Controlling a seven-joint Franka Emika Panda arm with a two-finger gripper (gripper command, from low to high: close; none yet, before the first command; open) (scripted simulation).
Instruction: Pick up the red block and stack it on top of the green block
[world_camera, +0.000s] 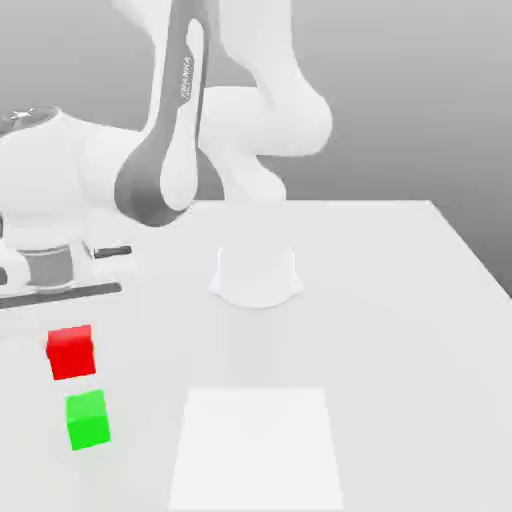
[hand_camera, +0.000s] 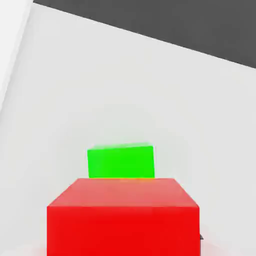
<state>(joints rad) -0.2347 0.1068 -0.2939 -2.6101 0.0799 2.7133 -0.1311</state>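
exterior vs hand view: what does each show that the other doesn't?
Exterior only: the arm and its base on the table. There the red block and green block look apart, red farther back.

Hand view only: a close look at the red block, large in the foreground, with the green block just beyond it, plus a dark band past the table edge.

Both: the two blocks and the pale tabletop. Red is not on green.

"FRANKA" lettering on arm link (world_camera: 186, 75).
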